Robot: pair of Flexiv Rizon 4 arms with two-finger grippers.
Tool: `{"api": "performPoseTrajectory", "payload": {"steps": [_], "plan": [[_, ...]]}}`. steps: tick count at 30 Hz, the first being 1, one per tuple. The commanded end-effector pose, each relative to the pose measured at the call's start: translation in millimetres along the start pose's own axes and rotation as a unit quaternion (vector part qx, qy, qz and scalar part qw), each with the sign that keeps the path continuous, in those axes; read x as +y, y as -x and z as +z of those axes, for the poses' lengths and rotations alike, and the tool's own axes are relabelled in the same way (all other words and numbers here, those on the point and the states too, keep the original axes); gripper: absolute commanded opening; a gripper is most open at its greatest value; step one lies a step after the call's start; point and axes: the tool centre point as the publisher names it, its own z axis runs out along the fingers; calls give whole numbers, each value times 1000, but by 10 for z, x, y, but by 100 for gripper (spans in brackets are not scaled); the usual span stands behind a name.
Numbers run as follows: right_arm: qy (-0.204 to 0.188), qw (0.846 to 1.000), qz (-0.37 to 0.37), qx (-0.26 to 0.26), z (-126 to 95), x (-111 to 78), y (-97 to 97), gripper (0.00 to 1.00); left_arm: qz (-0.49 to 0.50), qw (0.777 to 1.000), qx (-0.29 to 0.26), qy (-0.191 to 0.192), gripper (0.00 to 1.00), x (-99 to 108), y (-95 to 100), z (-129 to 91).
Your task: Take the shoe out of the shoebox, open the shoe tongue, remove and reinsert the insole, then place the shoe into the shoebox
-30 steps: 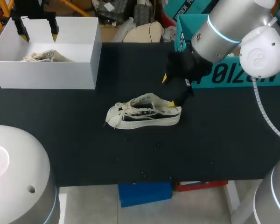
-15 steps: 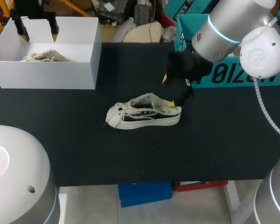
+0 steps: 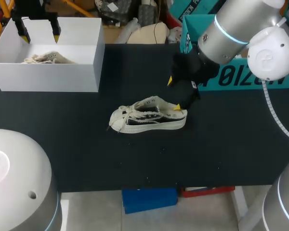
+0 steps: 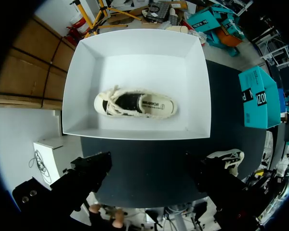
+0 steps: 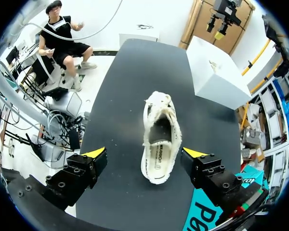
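A cream low sneaker [image 3: 149, 118] lies on the black table [image 3: 86, 154], toe to the left. My right gripper [image 3: 174, 94] hangs open just over its heel end; in the right wrist view the sneaker [image 5: 160, 139] sits below and ahead of the gripper [image 5: 144, 154], between its spread yellow-tipped fingers [image 5: 96, 154] without touching them. A second matching sneaker [image 3: 47, 58] lies in the white shoebox [image 3: 48, 77] at the back left. My left gripper [image 3: 38, 26] is high above that box, open and empty; its wrist view looks straight down on the box [image 4: 135, 53] and the sneaker inside [image 4: 135, 103].
A teal carton [image 3: 241, 77] stands at the table's back right, behind my right arm. The white shoebox [image 5: 216, 77] takes up the back left corner. Bare black tabletop lies in front of the sneaker and to its left.
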Motion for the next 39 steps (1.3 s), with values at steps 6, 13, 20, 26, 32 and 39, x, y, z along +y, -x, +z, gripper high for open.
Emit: {"api": "performPoseTrajectory", "payload": {"steps": [6,13,20,26,32,39], "plan": [[0,1000,0,-1,16,4,-2,100,0,1000,0,0,100,1,1,1],[-2,1000,10,-8,60,-31,115,100,0,1000,0,0,100,1,1,1],[16,999,-1,-44,111,-100,416,100,0,1000,0,0,100,1,1,1],[55,998,-18,-31,208,-136,439,100,0,1000,0,0,100,1,1,1],[89,996,-7,-29,340,-196,412,100,0,1000,0,0,100,1,1,1],[90,994,22,-65,479,-382,321,100,0,1000,0,0,100,1,1,1]]}}
